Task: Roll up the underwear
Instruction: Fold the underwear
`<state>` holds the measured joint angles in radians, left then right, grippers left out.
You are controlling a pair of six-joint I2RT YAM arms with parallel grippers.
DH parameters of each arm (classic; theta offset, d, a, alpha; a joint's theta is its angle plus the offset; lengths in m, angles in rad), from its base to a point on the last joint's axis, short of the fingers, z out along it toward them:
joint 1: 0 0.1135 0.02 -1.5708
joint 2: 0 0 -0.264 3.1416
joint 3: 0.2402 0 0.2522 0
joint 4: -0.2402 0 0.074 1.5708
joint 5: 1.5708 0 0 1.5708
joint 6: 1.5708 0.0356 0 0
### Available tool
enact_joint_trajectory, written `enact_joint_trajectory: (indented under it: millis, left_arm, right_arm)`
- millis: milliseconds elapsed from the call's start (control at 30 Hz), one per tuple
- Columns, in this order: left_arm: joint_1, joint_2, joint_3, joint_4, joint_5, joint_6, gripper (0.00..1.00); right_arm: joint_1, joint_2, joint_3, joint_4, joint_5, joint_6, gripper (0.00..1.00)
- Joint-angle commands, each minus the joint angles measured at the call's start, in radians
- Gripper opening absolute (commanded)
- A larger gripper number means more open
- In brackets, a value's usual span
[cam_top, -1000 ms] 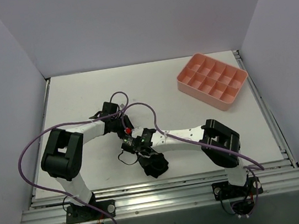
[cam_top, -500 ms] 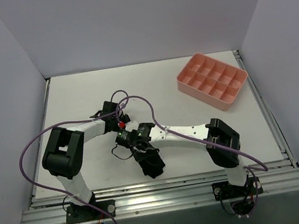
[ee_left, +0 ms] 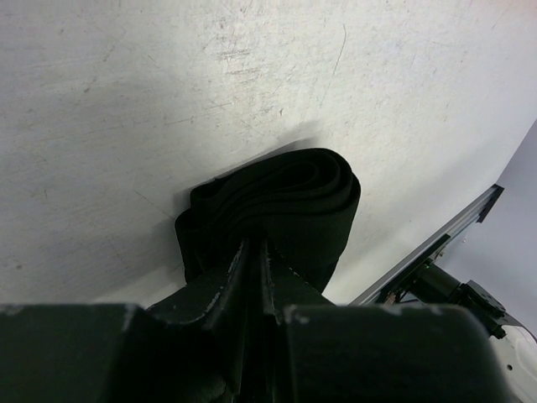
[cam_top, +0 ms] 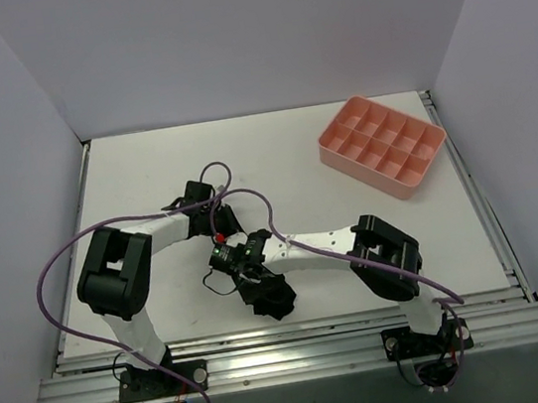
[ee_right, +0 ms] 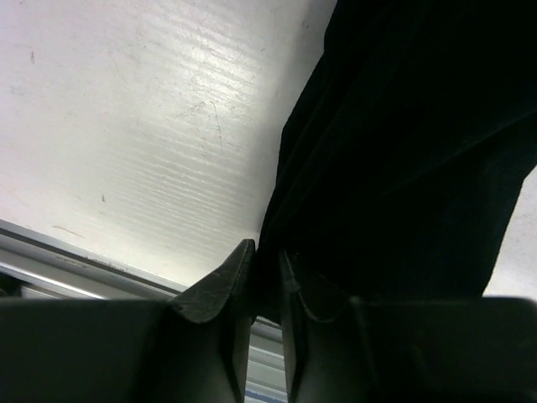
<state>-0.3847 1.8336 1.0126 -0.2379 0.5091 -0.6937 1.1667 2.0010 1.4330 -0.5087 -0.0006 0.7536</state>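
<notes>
Underwear (ee_left: 277, 197) roll lies dead ahead of left gripper (ee_left: 253, 256), long axis crosswise; it and right gripper (ee_right: 267, 269) both pinch its edge.

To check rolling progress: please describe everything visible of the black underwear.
The underwear is plain matte black soft fabric, bunched into a loose roll with layered folds showing at one end. It lies on the white table near its front edge. The left gripper is closed on it, and the right gripper appears to pinch its edge.
</notes>
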Motion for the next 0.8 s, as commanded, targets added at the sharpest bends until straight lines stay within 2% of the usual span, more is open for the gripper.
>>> enact_joint_trajectory:
  millis: [0, 167, 467, 633, 767]
  left_arm:
    - [0.003, 0.046, 0.03, -0.05, -0.132, 0.074, 0.2]
    - [0.003, 0.052, 0.073, -0.078, -0.139, 0.083, 0.2]
    - [0.003, 0.062, 0.1, -0.113, -0.153, 0.102, 0.2]
    - [0.003, 0.067, 0.107, -0.121, -0.165, 0.094, 0.2]
    - [0.003, 0.069, 0.118, -0.144, -0.184, 0.086, 0.2]
  right_arm:
    - [0.01, -0.028, 0.013, -0.065, -0.009, 0.009, 0.15]
    - [0.008, -0.108, 0.027, -0.143, 0.063, 0.03, 0.15]
    - [-0.058, -0.269, -0.129, -0.065, 0.117, 0.069, 0.16]
    - [-0.124, -0.249, -0.189, 0.007, 0.131, 0.052, 0.15]
    - [-0.137, -0.24, -0.334, 0.082, 0.14, 0.075, 0.13]
